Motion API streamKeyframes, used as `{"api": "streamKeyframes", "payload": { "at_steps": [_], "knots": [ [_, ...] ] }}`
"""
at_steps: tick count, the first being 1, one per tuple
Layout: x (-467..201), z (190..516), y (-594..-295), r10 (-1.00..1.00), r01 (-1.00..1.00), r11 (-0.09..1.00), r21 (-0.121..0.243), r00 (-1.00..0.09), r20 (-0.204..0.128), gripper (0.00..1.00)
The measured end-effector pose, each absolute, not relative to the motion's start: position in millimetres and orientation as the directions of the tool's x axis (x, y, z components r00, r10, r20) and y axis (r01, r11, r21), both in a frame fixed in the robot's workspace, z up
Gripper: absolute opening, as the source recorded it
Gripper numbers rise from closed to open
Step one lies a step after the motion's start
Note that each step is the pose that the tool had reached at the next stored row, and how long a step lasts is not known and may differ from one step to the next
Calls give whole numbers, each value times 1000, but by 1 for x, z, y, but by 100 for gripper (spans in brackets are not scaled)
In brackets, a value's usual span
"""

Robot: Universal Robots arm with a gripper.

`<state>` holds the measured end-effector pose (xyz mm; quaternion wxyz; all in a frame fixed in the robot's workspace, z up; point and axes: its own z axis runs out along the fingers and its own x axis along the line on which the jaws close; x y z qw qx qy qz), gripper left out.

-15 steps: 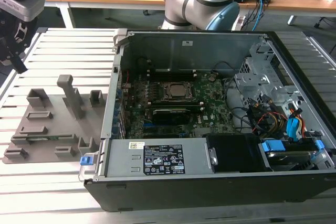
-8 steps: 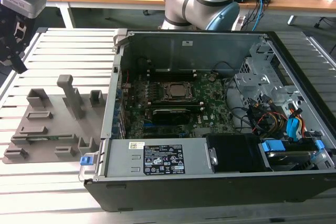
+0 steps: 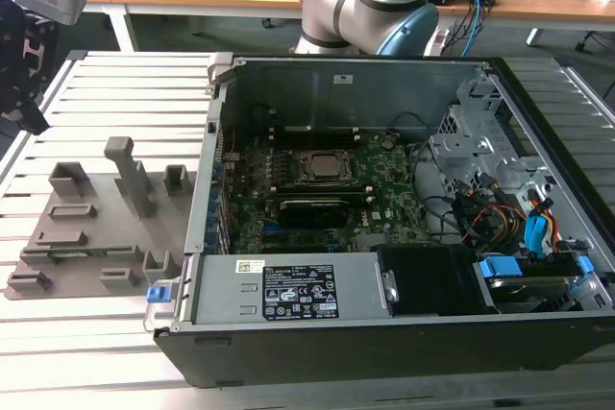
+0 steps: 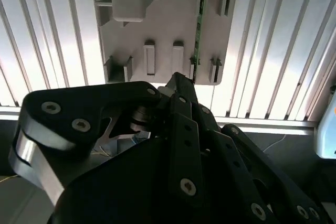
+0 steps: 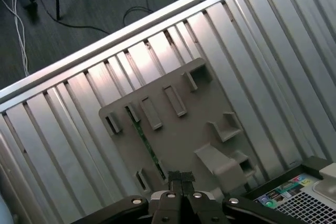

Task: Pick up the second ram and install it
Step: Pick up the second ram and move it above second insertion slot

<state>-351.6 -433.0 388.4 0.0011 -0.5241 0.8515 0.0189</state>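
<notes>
**Shut and empty above the tray, the stick right under my tips**

My gripper (image 5: 176,177) is closed on nothing. In the first wrist view the two pads (image 5: 171,177) meet along a thin seam, and there is no board between them. I hang in the air, clear of everything, and I am not the only arm here.

Straight below me, and apart from me, is the second ram (image 5: 147,146). It stands on its long edge in the grey holder tray (image 5: 184,124), so I see it as a thin green line. Its near end lies almost under my tips, and the rest runs away from me across the tray. Small upright brackets stand at each end. In the second wrist view the same green edge leads off from just past my fingertip.

Its long axis runs close to the line of my seam but slants a little off it. My closing direction therefore crosses the thin faces of the board at a slight skew, not squarely. I judge that this small twist, and the height between us, are what separate me from a clean pinch across its thickness.

Further out, the tray rests flat on the slatted table (image 5: 273,51). Beyond the tray, on the side away from me, stands the open computer case (image 3: 336,357) with the motherboard (image 3: 384,175) lying in its floor, well apart from me. The stick has not been lifted.
</notes>
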Motion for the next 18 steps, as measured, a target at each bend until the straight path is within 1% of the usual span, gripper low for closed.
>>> {"api": "streamKeyframes", "payload": {
  "at_steps": [18],
  "knots": [
    [-352,388,-433,-966,-966,256,29,-257,-17,11]
  ]
}}
